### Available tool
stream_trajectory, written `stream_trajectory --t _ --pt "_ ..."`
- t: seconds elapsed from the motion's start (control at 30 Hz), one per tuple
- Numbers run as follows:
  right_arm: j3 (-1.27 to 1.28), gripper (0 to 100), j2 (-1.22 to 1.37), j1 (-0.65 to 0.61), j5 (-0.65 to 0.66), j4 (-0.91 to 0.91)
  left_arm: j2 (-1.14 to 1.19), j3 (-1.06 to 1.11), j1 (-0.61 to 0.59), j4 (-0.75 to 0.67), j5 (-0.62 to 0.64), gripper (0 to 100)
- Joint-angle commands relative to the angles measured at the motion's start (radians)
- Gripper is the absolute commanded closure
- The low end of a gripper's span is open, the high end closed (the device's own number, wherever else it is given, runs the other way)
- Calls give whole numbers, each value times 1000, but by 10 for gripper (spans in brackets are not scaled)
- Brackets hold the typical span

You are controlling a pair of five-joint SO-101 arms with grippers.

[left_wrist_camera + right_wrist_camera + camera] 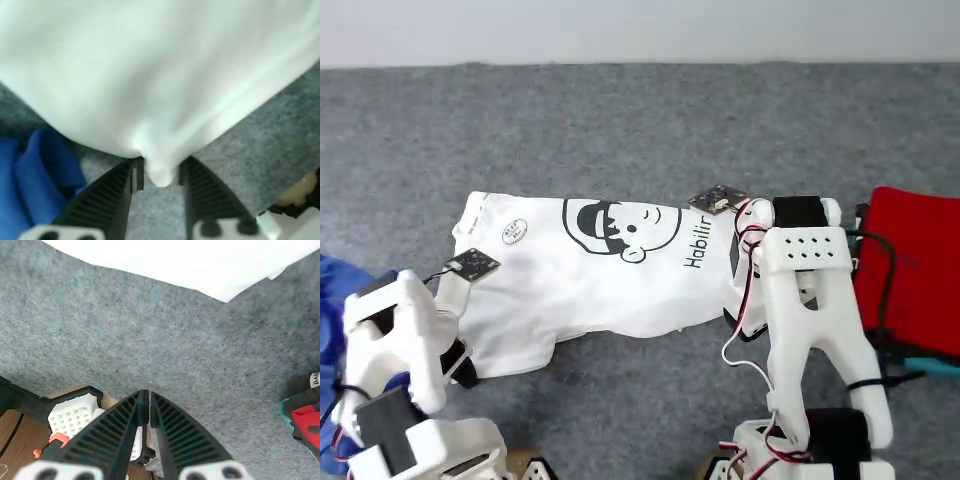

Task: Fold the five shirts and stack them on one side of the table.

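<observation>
**One white shirt spread out, one corner pinched**

One white shirt point(610, 280) with a cartoon face print lies flat across the middle of the high view on the grey felt table point(620, 130). It's opened out, not folded yet. A folded red shirt point(915, 270) sits at the right edge of the frame and a bunched blue shirt point(332, 300) at the left edge.

The left gripper point(159, 172) has a bunched bit of the white cloth clamped between its jaws, at the shirt's lower-left corner as the high view shows it. The right gripper point(149, 395) has its jaws pressed together with nothing in them, over bare felt just beside the shirt's lower-right edge.

Handling-wise, my guess is it's thin, light and totally floppy, so it'll sag and drag wherever it isn't held, and the felt probably grabs it a bit. I'd take it by the corners or hem, one gripper on each side. That should keep the edge taut so the fold lands straight. A single layer could slip out of a pinch, so a bunched grab like the left one's looks safer.
</observation>
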Motion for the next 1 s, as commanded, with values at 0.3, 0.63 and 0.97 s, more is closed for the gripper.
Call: stream_trajectory --t 0.3,0.63,0.97 --pt "-8 990 -35 -54 -2 36 -423 -130 -5 239 11 986" --pt "-8 990 38 -162 -5 -165 -565 -219 -17 190 276 986" --pt "-133 990 440 -163 -2 -340 -446 -219 -21 138 345 986"
